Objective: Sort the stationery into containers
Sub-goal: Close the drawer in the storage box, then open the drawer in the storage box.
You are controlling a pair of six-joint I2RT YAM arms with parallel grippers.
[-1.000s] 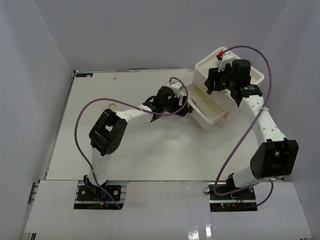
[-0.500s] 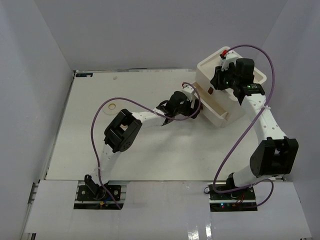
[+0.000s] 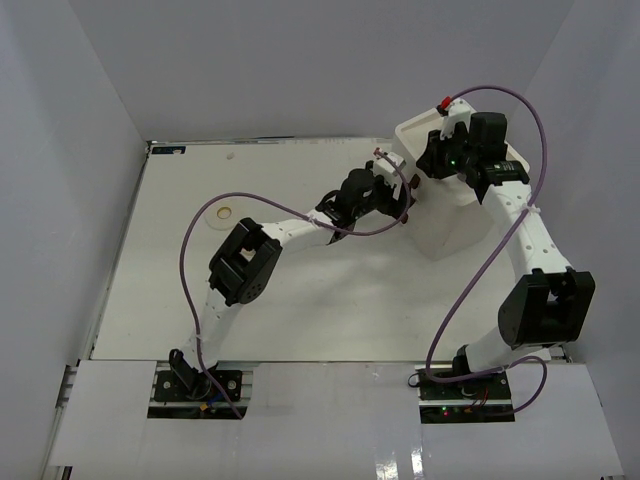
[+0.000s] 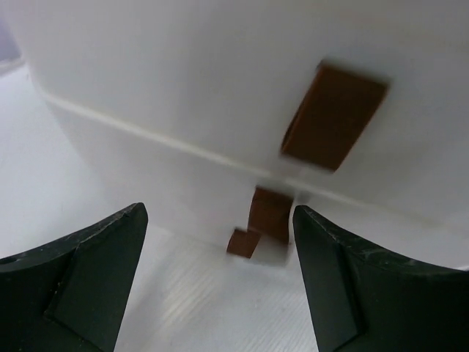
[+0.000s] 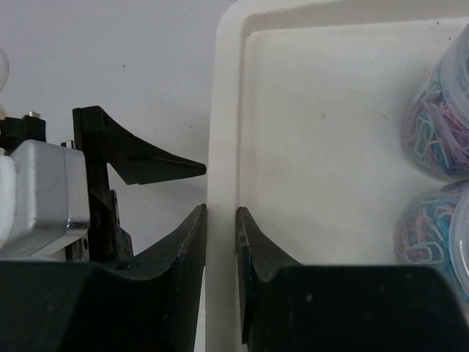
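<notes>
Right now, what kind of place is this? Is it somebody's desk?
Probably a robot lab booth, not a home desk. Plain white walls close in a white table. A left arm and a right arm are bolted at its near edge, working on a white drawer box.

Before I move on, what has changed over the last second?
The left gripper pushed the open drawer back into the white box; it is now flush. The right gripper closed on the tray rim. The box kept its place, and the left jaws stay open.
</notes>
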